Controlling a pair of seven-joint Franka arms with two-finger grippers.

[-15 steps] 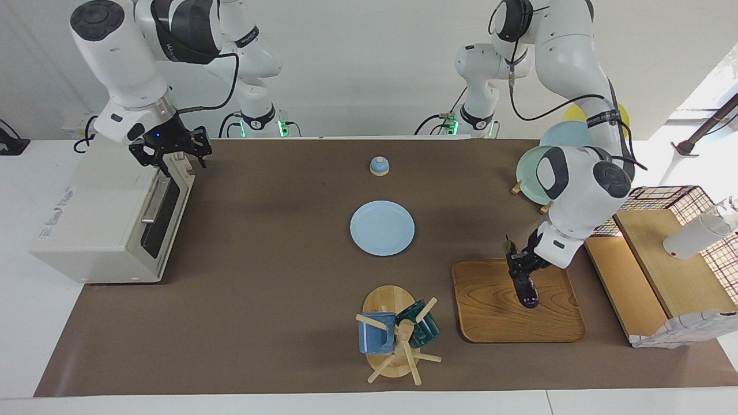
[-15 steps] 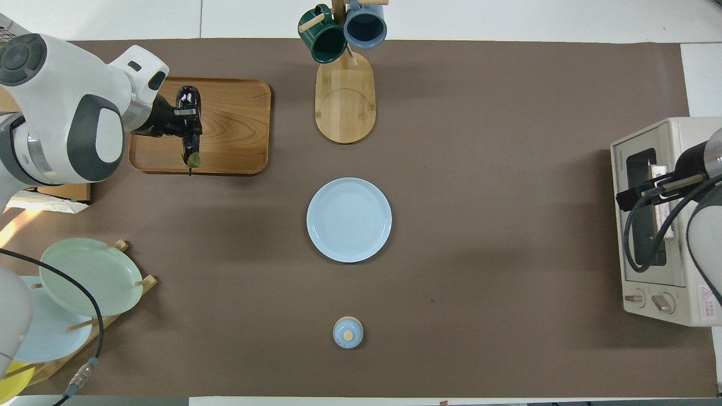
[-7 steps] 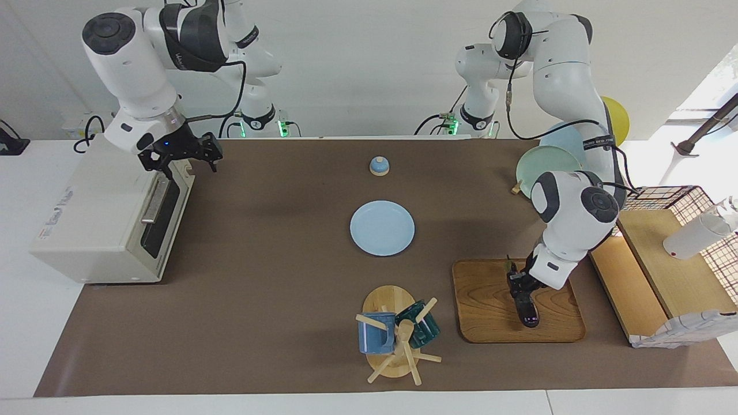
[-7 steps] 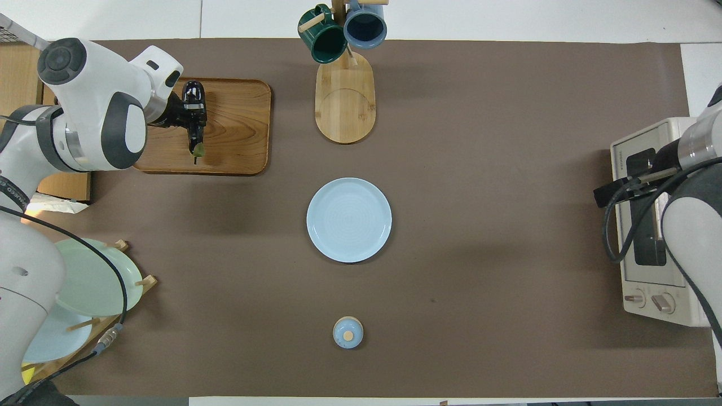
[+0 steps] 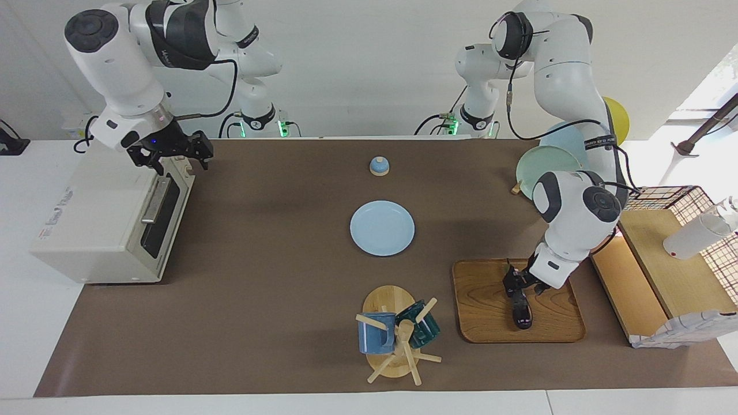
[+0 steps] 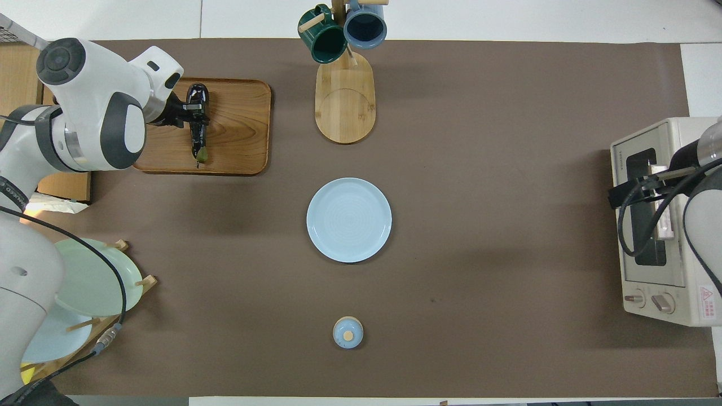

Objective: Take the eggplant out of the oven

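Note:
The dark purple eggplant [image 5: 522, 312] lies crosswise on a wooden tray [image 5: 489, 302] toward the left arm's end of the table; it also shows in the overhead view [image 6: 198, 128], on the tray [image 6: 240, 127]. My left gripper [image 5: 520, 284] is low over the tray, opening around the eggplant at its middle [image 6: 195, 106]. The off-white oven [image 5: 95, 213] stands at the right arm's end with its dark glass door shut; it also shows in the overhead view [image 6: 657, 265]. My right gripper [image 5: 179, 163] hovers open and empty over the oven's top front edge [image 6: 640, 189].
A light blue plate [image 5: 382, 227] lies mid-table, and a small blue lidded knob [image 5: 379, 166] sits nearer to the robots. A mug rack [image 5: 398, 337] with two mugs stands beside the tray. A plate rack [image 5: 545, 164] and a wire basket with boards [image 5: 669, 259] are at the left arm's end.
My left gripper has come down with the eggplant, which now rests on the tray. My right gripper has swayed a little above the oven's front edge, staying open.

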